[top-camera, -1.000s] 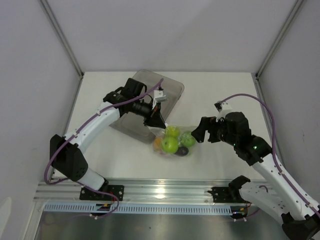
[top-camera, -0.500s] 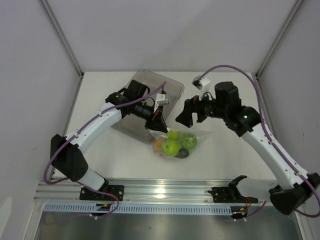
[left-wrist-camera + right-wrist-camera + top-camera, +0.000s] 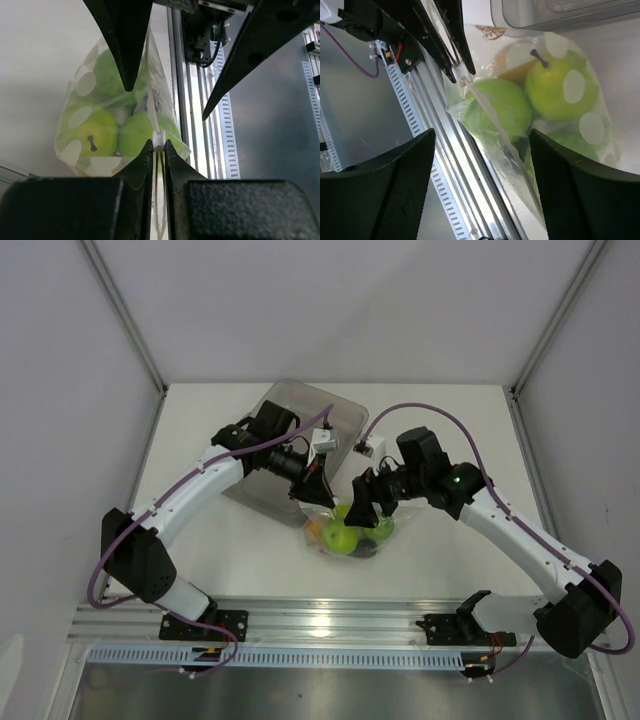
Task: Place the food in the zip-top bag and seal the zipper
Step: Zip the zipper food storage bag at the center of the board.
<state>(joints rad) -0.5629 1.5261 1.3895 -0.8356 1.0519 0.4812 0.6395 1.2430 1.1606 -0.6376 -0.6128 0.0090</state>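
Observation:
The zip-top bag (image 3: 347, 530) hangs at the table's near middle, holding the food: green fruits (image 3: 560, 85), an orange fruit (image 3: 512, 60) and a dark piece (image 3: 520, 147). My left gripper (image 3: 318, 492) is shut on the zipper (image 3: 158, 150) at the bag's upper corner, just behind a small white slider (image 3: 158, 137). My right gripper (image 3: 366, 505) hovers over the bag right beside the left one. In the right wrist view its jaws (image 3: 481, 132) stand wide open, straddling the zipper strip (image 3: 490, 117) without touching it. The cauliflower piece is hidden.
A grey translucent tray (image 3: 300, 410) lies behind the bag at the back left, under my left arm. An aluminium rail (image 3: 330, 620) runs along the near table edge, just below the hanging bag. White walls close in the sides and back.
My right arm has swung in from the right over the bag, next to the left gripper. The left gripper has kept its hold and hardly moved.

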